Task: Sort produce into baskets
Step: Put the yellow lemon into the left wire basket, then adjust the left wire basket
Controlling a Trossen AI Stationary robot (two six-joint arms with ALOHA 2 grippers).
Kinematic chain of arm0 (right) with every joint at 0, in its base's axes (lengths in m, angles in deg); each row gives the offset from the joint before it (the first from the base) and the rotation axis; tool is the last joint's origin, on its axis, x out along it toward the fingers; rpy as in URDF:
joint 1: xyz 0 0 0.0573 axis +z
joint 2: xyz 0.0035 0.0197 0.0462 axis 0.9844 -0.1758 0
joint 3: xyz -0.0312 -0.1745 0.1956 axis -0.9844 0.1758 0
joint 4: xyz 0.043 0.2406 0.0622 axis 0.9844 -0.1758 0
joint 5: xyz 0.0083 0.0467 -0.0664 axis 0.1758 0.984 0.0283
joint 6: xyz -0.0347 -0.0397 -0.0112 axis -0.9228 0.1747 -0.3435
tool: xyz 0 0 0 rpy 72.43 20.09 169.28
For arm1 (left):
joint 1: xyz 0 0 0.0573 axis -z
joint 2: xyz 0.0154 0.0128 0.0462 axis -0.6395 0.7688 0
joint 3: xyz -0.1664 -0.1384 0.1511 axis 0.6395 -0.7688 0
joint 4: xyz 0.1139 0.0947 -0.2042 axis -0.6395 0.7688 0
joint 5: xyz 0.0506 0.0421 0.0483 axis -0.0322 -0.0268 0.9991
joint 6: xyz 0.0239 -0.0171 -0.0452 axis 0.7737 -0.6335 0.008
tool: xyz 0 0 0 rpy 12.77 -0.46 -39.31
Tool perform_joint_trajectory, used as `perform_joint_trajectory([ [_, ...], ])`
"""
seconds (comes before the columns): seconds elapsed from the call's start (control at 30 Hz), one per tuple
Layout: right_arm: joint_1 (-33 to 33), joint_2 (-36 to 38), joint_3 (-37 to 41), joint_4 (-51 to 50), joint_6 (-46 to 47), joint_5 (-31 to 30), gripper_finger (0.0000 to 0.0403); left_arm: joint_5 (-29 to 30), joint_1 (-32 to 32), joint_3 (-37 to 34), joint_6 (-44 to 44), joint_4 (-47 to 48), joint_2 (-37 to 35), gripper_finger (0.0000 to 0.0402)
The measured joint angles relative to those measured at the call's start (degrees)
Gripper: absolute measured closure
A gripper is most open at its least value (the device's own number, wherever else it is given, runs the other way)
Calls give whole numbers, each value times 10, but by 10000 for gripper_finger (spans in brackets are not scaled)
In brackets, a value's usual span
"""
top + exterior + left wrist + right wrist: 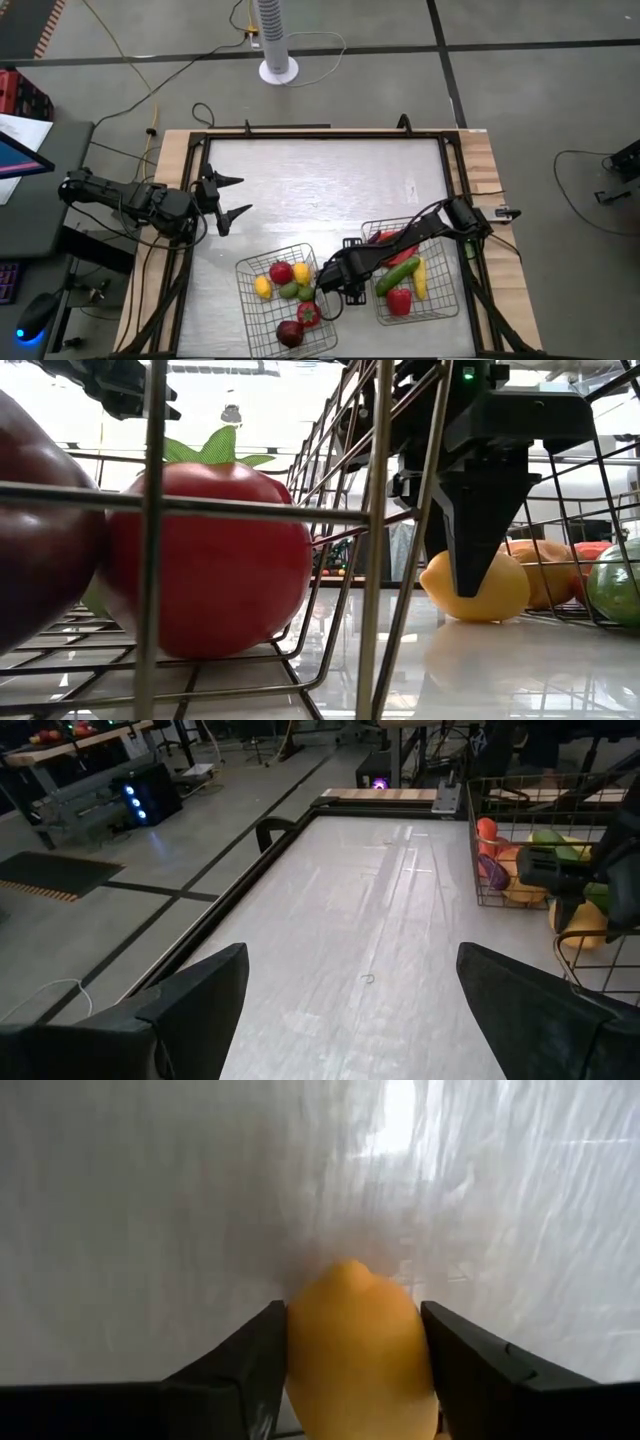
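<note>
A yellow lemon (360,1340) lies on the bare table between the two wire baskets, and my right gripper (335,284) stands over it, pointing down and shut on it. In the high view the gripper hides the lemon. The left basket (243,268) holds red, yellow, green and maroon pieces. The right basket (455,300) holds a green cucumber (397,276), red chilies, a yellow piece and a red one. My left gripper (232,197) waits open at the table's left edge, above the surface. My right gripper has the lemon's two opposite sides (300,1350) between its two fingers (245,1370). The fingers come from above, pointing down. The lemon (500,595) rests with its underside on the table, one pointed end showing past the fingers.
The baskets' wire walls stand close on either side of my right gripper. A big red tomato (210,560) sits in the near basket in the low view. The far half of the table (330,170) is bare; black frame rails run along its edges.
</note>
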Motion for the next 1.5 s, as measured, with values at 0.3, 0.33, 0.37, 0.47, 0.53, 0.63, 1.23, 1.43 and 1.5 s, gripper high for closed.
perform_joint_trajectory([
  [0.3,-6,2,-63,-96,-12,-57,168,0,0,0,0,-1,0,56],
  [0.33,-7,8,-72,-99,-14,-67,169,0,0,0,0,-1,0,56],
  [0.37,-8,15,-81,-96,-18,-71,169,0,0,0,0,-1,0,56],
  [0.47,-8,51,-91,-68,-20,-80,168,1,0,0,0,-1,0,56],
  [0.53,-7,75,-91,-55,-17,-93,167,1,0,0,3,-1,0,56],
  [0.63,-4,109,-91,-37,-6,-111,166,1,0,0,6,-1,0,56],
  [1.23,15,99,-83,321,-78,-26,140,-4,0,0,-1,-11,1,56],
  [1.43,-17,93,-84,327,-78,8,100,-44,0,0,-16,-12,8,56],
  [1.5,-26,93,-84,321,-78,7,93,-72,0,0,-17,-13,18,56],
])
